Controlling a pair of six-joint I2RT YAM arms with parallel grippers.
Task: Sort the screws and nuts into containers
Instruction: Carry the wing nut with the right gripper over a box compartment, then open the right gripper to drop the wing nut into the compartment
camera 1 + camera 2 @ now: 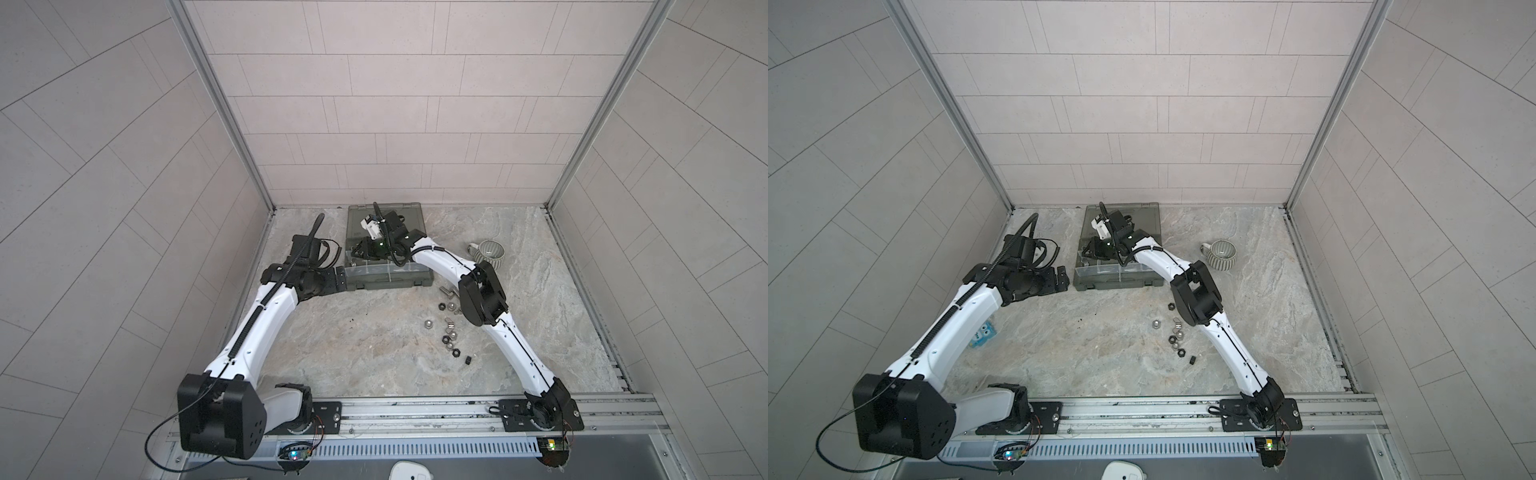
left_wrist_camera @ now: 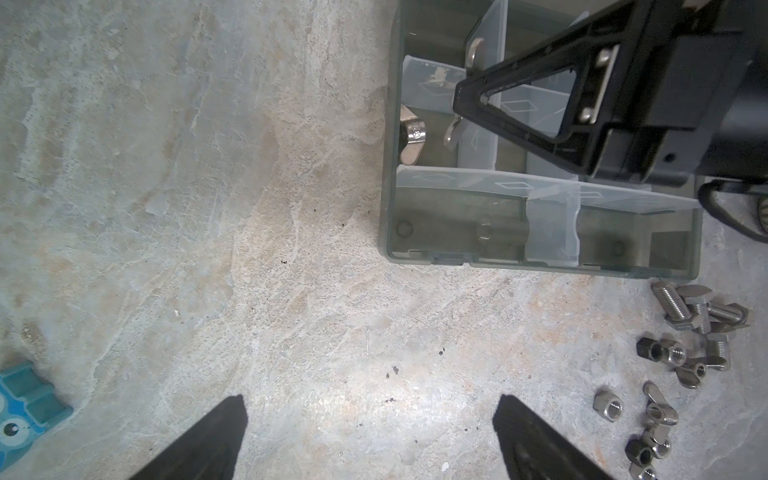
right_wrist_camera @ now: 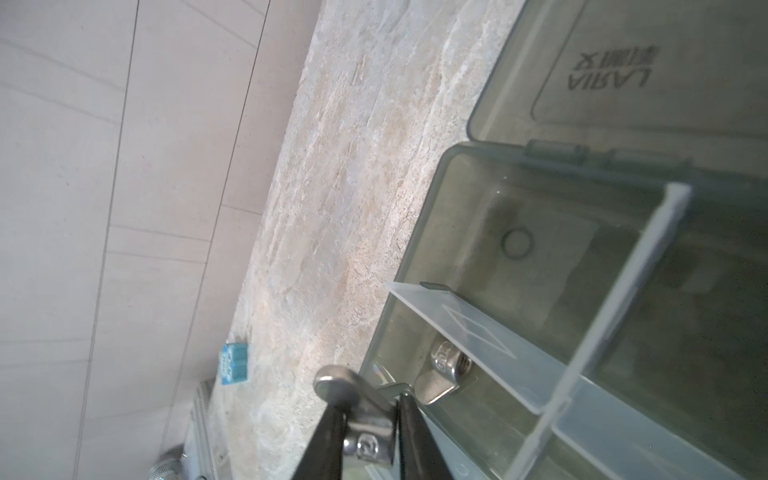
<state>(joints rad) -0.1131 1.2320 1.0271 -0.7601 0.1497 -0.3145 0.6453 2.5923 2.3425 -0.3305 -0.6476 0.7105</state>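
Observation:
The grey-green organizer case lies open at the back of the table, its containers split by clear dividers. My right gripper hangs over the case's left rim, shut on a silver wing nut. Another wing nut lies in the compartment just beyond it. My left gripper is open and empty, low over the table beside the case's left front corner. Loose nuts and screws lie on the table right of the case's front.
A striped mug stands right of the case. A small blue block lies near the left wall. The case lid lies flat behind the case. The right arm's elbow hangs over the pile.

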